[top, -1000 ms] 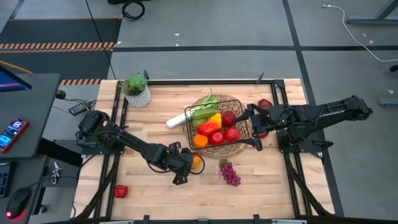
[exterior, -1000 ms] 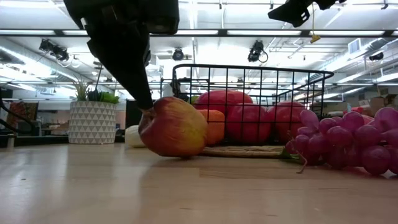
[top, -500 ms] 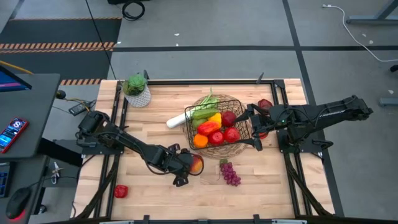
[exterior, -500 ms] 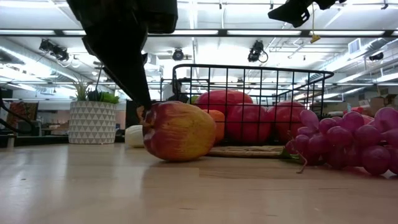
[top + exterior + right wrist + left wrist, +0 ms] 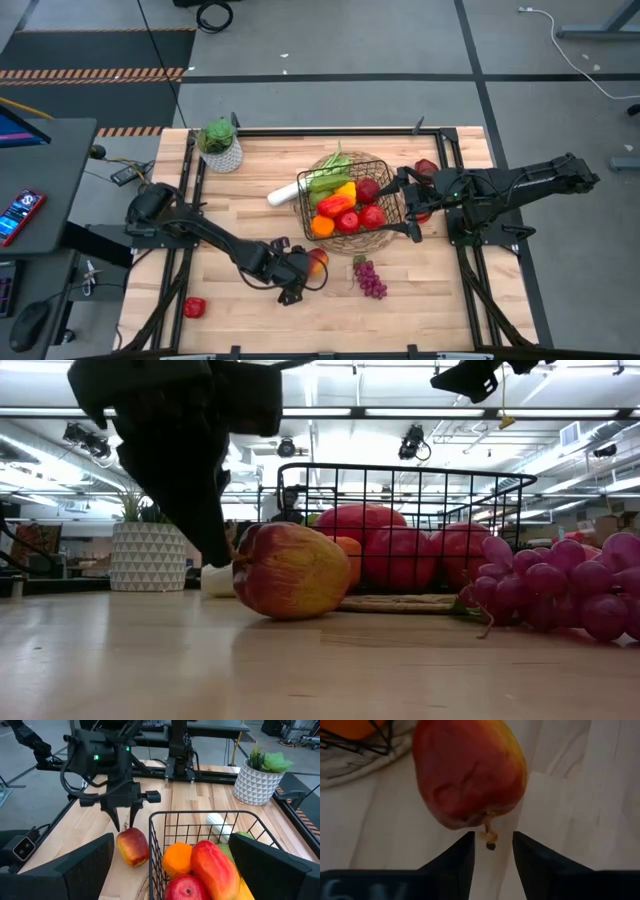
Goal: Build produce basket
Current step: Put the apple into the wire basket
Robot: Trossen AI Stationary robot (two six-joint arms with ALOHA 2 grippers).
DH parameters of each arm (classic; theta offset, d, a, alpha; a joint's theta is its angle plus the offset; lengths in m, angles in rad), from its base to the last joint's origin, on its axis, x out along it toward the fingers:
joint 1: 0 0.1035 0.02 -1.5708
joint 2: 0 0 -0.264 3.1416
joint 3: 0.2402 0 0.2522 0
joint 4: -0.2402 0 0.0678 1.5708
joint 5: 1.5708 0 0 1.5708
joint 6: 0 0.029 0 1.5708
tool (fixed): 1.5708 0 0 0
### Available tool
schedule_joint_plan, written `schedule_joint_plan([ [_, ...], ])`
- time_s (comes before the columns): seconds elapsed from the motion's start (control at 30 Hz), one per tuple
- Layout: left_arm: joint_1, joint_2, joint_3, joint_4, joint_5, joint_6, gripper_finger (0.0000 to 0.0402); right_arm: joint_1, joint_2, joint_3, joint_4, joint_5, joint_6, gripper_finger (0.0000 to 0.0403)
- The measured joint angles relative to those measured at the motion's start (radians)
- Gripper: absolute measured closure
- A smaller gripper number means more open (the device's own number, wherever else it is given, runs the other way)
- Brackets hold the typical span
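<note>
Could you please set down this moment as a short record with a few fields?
left end effector: open, fingers either side of the apple's stem, not gripping
apple: on the table, outside the basket
basket: on the woven mat, holding red, orange, yellow and green pieces
right end effector: open, at the basket's right side
grapes: loose on the table, in front of the basket
plant pot: table's far left corner

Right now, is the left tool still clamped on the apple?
No, the left tool has opened; the apple lies free on the table.
</note>
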Motion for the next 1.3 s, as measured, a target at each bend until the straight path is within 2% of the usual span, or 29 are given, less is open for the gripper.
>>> schedule_joint_plan([
  [0.63,0.016,0.018,0.000,0.011,0.001,-0.057,0.0304,0.001,0.000,0.000,-0.001,-0.016,0.000,0.0003],
  [0.83,0.019,0.018,0.000,0.012,0.005,-0.104,0.0336,0.001,0.000,0.000,-0.001,-0.016,0.000,0.0003],
  [1.03,0.019,0.018,0.000,0.012,0.005,-0.107,0.0387,0.001,0.000,0.000,-0.001,-0.016,0.000,0.0003],
  [1.3,0.024,0.014,0.000,0.011,-0.007,-0.073,0.0388,0.001,0.000,0.000,-0.001,-0.016,0.000,0.0003],
])
